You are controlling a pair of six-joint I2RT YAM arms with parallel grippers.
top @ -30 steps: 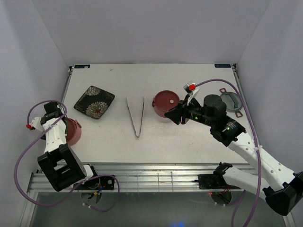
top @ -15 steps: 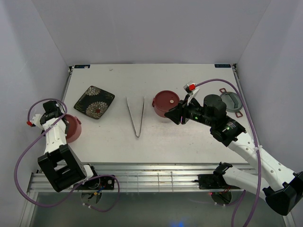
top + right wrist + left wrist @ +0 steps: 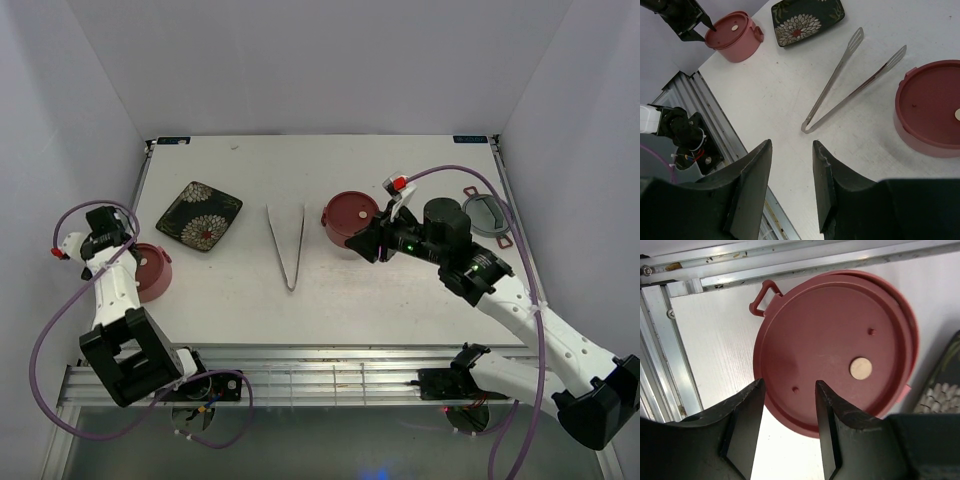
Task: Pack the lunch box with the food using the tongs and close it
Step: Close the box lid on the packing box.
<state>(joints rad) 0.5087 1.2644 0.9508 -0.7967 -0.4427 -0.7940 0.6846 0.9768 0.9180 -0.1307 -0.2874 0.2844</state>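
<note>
The left hand [image 3: 789, 390] is still over the left tier [image 3: 835, 340], spread and empty; right hand [image 3: 791, 145] spread too; tongs [image 3: 289, 280] lie untouched.

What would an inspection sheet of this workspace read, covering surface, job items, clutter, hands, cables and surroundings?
Surface: white table, no spills seen.
Job's things: left tier at the left edge, red lid on. Right tier right of centre, red lid on. Tongs lie flat between the plate and the right tier. No food seen.
Clutter: dark floral plate; grey round disc near the right edge.
Hands: left hand open above the left tier's lid, holding nothing. Right hand open and empty, beside the right tier.
Cables: left purple cable loops off the table edge; right purple cable arcs over the arm.
Surroundings: white walls; metal rail at the near edge.
</note>
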